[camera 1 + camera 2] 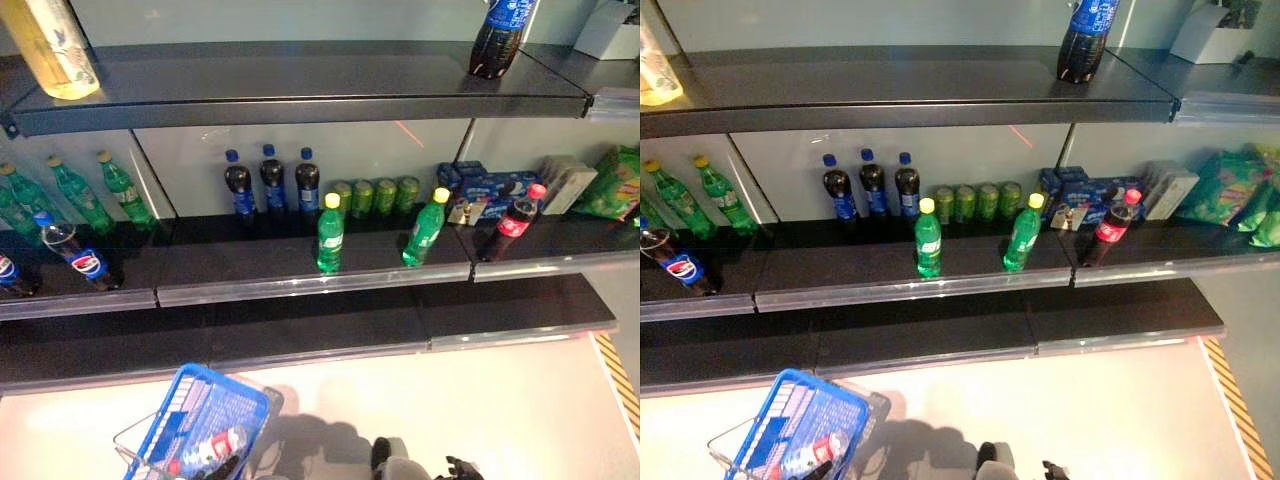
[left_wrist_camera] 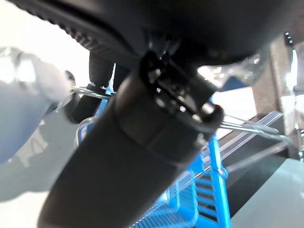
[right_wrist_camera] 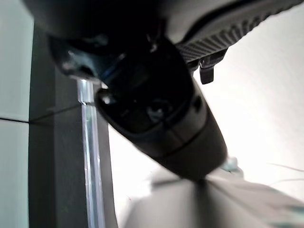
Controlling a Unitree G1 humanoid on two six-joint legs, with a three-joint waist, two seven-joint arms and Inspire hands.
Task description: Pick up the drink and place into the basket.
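Hazards: the basket [image 1: 205, 400] hung tilted at the lower left, and one bottle [image 1: 212, 446] already lay on its side in it. A swing of the carrying arm would probably roll that bottle about or tip it out. A further pick from the middle shelf [image 1: 300, 285] carried a second risk. Two green bottles [image 1: 330, 235] stood apart near the front lip, and a cola [image 1: 515, 222] stood further right. A low or crooked reach could knock one over the edge.

Left hand [image 2: 142, 142]: its fingers appeared curled round the wire handle [image 2: 247, 127] of the basket.

Right hand [image 3: 156, 109]: it hung low, above the pale floor, and held nothing visible. Whether it was apart or together, I could not tell.

The shelved drinks stood well apart from both hands. The basketed bottle lay just below the left hand.
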